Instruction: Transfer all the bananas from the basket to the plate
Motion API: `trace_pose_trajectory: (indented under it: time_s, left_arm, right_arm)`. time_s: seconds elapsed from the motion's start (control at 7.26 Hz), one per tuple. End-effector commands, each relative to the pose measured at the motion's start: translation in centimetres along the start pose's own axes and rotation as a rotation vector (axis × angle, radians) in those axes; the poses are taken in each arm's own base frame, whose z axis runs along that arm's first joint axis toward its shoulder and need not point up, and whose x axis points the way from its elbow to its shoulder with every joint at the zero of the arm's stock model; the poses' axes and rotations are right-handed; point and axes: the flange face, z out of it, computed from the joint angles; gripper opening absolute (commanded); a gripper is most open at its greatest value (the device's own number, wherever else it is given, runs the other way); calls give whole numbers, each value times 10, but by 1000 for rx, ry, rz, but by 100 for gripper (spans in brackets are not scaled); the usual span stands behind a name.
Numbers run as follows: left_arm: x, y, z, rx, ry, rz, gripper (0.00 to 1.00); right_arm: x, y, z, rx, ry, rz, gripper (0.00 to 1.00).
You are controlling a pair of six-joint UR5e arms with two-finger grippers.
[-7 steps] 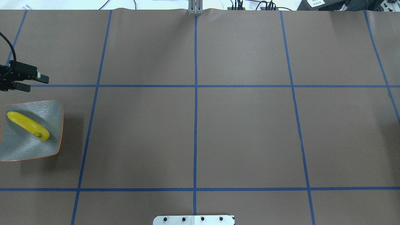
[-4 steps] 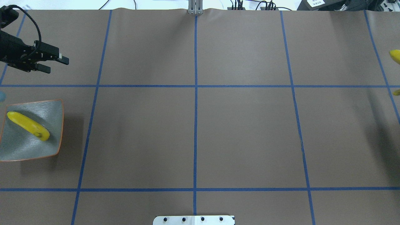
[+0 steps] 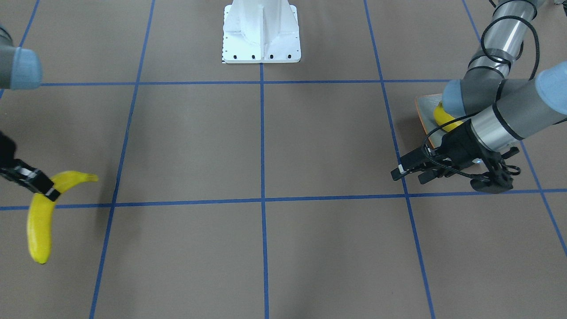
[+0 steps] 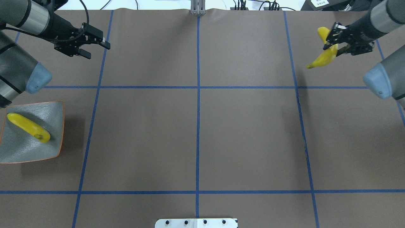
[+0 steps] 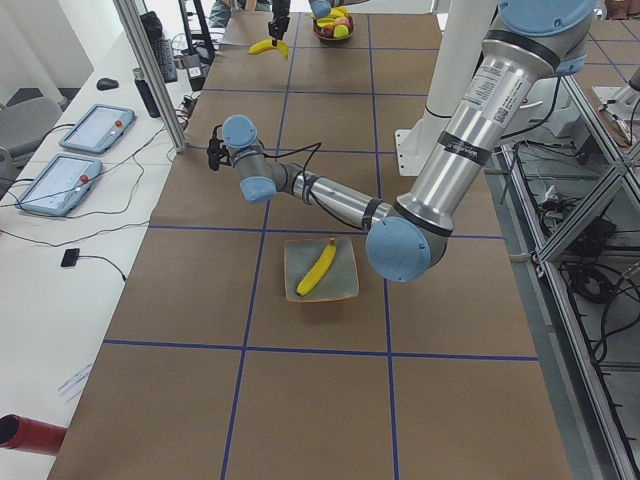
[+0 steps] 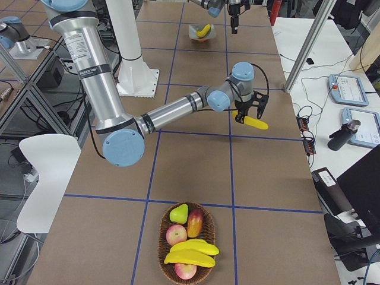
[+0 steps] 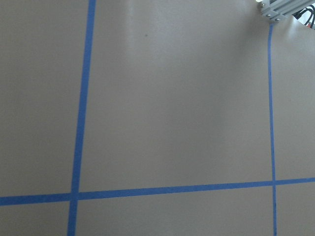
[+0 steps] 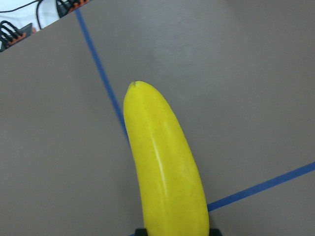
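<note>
One banana lies diagonally on the grey plate with its orange rim, at the near left of the table. My left gripper hangs open and empty over the far left of the table, well beyond the plate. My right gripper is shut on a second banana, held in the air over the far right, its tip pointing down and to the left. The right wrist view is filled by that banana. The wicker basket at the table's right end holds two more bananas. It is outside the overhead view.
In the basket, a pear and several red fruits lie beside the bananas. The white robot base stands at the near middle edge. Blue tape lines grid the brown table. Tablets and cables lie off the far edge.
My left gripper has moved away from the plate, farther out and to the right. My right arm has come in from the right edge carrying a banana.
</note>
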Motion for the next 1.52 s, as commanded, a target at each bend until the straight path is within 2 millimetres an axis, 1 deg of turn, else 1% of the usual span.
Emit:
trace_pose_trajectory:
  time_s: [0.0,0.14,0.28,0.41,0.55,0.69,0.83,0.96,1.1,1.38]
  left_arm:
    - [69,14,36,30,41,-62,100]
    - [93,19,34,25,75,-84,100]
    - [111,37,40,2,139,-112,100]
    - [118,45,36,-9,198,-164,100]
    - [123,50,32,-16,242,-187,100]
    - [139,54,28,-28,280,-210,100]
    - [157,64,28,-54,322,-230,100]
    - [161,71,27,-70,356,-227,100]
    - [169,74,24,-81,384,-239,100]
    - [179,78,16,-101,429,-273,100]
  right_arm:
    - [-104,99,-1,10,-108,98,0]
    - [-122,134,-8,-12,-189,111,0]
    - [-131,159,-6,-57,-310,128,0]
    - [-136,177,-7,-90,-415,129,0]
    - [-141,190,-7,-128,-495,132,0]
    - [-143,202,-7,-160,-580,138,0]
    - [-146,224,-8,-201,-676,148,0]
    - [-150,243,-10,-220,-756,164,0]
    - [-154,257,-10,-225,-805,158,0]
    - [-155,263,-18,-239,-878,187,0]
